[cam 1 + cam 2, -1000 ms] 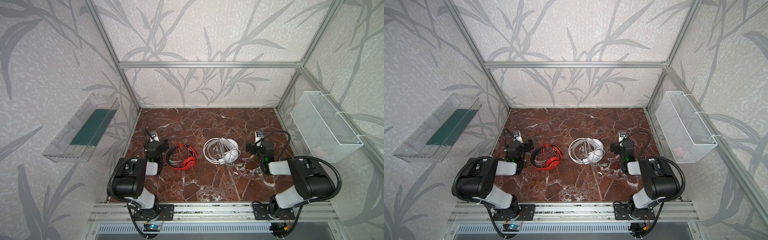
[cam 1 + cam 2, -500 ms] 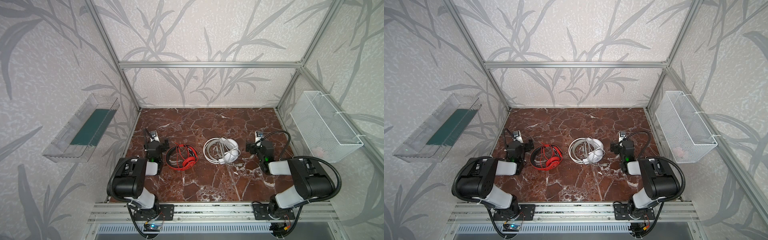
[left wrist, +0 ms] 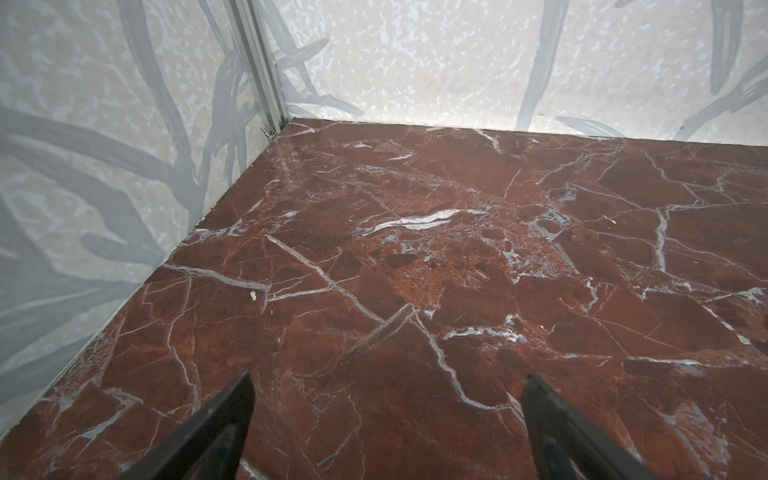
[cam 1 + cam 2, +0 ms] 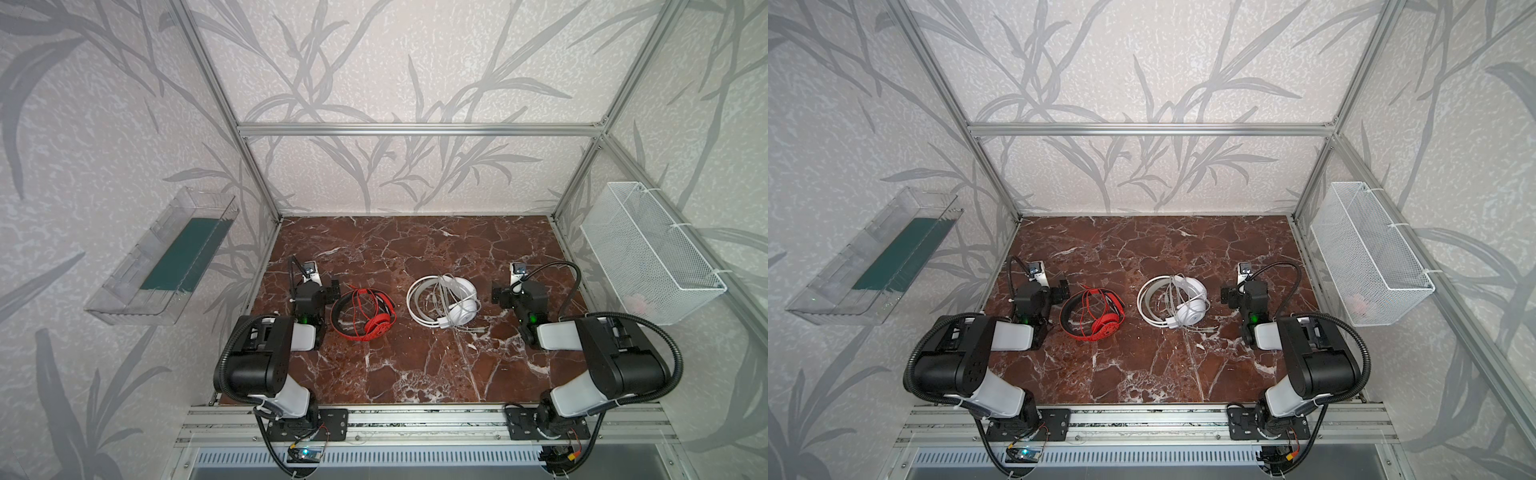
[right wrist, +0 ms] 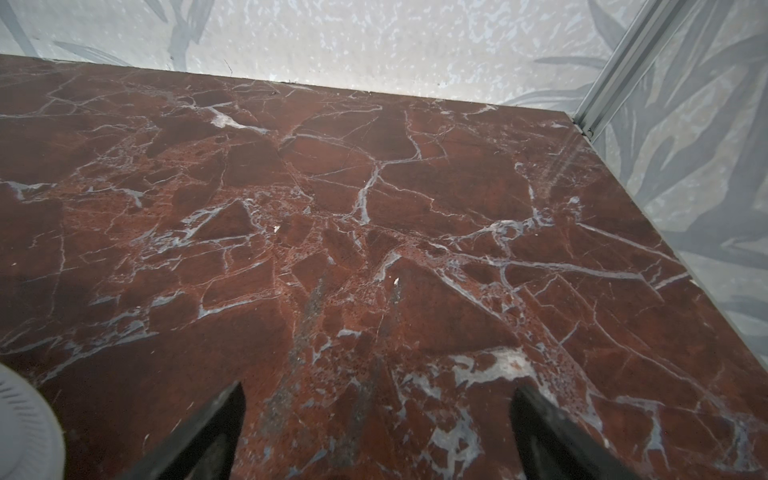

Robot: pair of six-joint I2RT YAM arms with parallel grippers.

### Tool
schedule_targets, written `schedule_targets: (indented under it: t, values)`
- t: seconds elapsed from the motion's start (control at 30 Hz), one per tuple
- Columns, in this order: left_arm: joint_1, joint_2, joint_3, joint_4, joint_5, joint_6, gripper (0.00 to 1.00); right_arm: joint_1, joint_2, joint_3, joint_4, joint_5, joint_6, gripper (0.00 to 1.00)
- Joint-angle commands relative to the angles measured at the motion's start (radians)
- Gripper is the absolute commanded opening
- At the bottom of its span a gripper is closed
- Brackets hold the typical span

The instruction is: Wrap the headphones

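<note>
Both top views show that nothing has moved in the last second. Both arms sit just where they were, so no wrapping is going on right now.

The red headphones [image 4: 378, 324] lie on the tabletop [image 4: 415, 365], left of the middle, with their thin red cord in loose loops across the band. The white headphones [image 4: 462, 311] lie just to the right of them, a small gap away. Their long cord lies in loose loops across the band, and one end trails toward the near side. The cords look loose, so the job is likely not done yet.

The left fingers [image 3: 226, 415] are spread wide and hold nothing. They sit just left of the red pair and close to the left wall. The right fingers [image 5: 216, 419] are wide and hold nothing too. They sit just right of the white pair, and one white ear cup [image 5: 20, 415] shows at the edge of the right wrist view.

The far half and the near strip of the tabletop are bare, so there is room to move there. A clear tray [image 4: 166, 257] hangs on the inside of the left wall and a wire basket [image 4: 648, 249] on the inside of the right wall.
</note>
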Motion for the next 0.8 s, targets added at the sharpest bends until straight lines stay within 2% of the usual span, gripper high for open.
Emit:
schedule_targets:
  t: [0.0,0.17,0.2,0.23,0.27,0.33,0.37,0.4,0.43,0.5,0.77]
  values:
    - [0.014,0.004,0.021,-0.003,0.008,-0.001,0.99,-0.002,-0.02,0.021,0.007,0.012,-0.008,0.99]
    - [0.013,0.004,0.019,0.0,0.007,0.0,0.99,-0.002,-0.02,0.02,0.008,0.012,-0.008,0.99]
    - [0.014,0.003,0.019,0.001,0.008,0.0,0.95,-0.002,-0.02,0.02,0.008,0.012,-0.008,0.99]
    - [0.014,0.003,0.019,0.002,0.006,0.0,0.82,-0.002,-0.02,0.021,0.008,0.013,-0.008,0.99]
    - [0.013,0.004,0.019,0.001,0.008,0.0,0.65,-0.002,-0.02,0.022,0.008,0.012,-0.006,0.99]
    - [0.013,0.004,0.02,0.001,0.007,0.0,0.25,-0.002,-0.02,0.022,0.007,0.012,-0.007,0.99]
    - [0.014,0.005,0.019,0.001,0.006,0.002,0.21,-0.002,-0.02,0.021,0.008,0.012,-0.007,0.98]
    - [0.013,0.005,0.019,0.001,0.007,0.002,0.25,-0.002,-0.02,0.021,0.007,0.012,-0.006,0.97]
    - [0.013,0.005,0.02,0.001,0.007,0.002,0.47,-0.002,-0.02,0.022,0.007,0.012,-0.006,0.97]
    - [0.013,0.005,0.019,0.001,0.007,0.002,0.97,-0.002,-0.02,0.022,0.007,0.012,-0.006,0.99]
    - [0.013,0.004,0.018,0.003,0.004,0.003,0.99,-0.002,-0.02,0.022,0.007,0.012,-0.008,0.99]
